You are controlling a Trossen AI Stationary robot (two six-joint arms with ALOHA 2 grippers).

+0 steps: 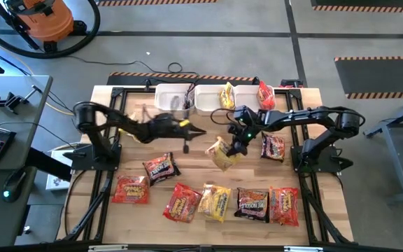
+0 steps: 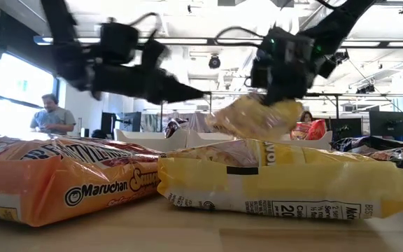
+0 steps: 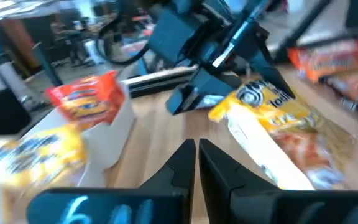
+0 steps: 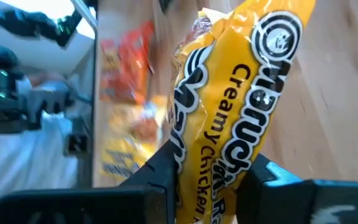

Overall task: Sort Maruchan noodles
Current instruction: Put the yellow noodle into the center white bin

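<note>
My right gripper (image 1: 235, 147) hangs over the middle of the table, shut on a yellow Maruchan packet (image 1: 222, 157) labelled Creamy Chicken (image 4: 229, 112). My left gripper (image 1: 200, 131) stands just left of it, shut and holding nothing, its fingers (image 3: 196, 155) pointing level toward the packet. Several more packets lie flat near the table's front edge: red (image 1: 130, 189), maroon (image 1: 161, 168), red (image 1: 182, 203), yellow (image 1: 215, 201), maroon (image 1: 252, 204), red (image 1: 283, 205). One maroon packet (image 1: 273, 147) lies at the right. My right gripper pinches the yellow packet near one end (image 4: 210, 180) between its two fingers (image 4: 160, 171), which lie across the packet's width. The fingers come slanting down from the table's right. The packet (image 2: 254, 115) hangs tilted below the gripper, clear of the table.
Three white bins (image 1: 175, 106) stand in a row at the table's far edge. The middle one holds a yellow packet (image 1: 227, 96), the right one a red packet (image 1: 266, 94). In the low view a red packet (image 2: 61, 182) and a yellow one (image 2: 285, 182) fill the foreground.
</note>
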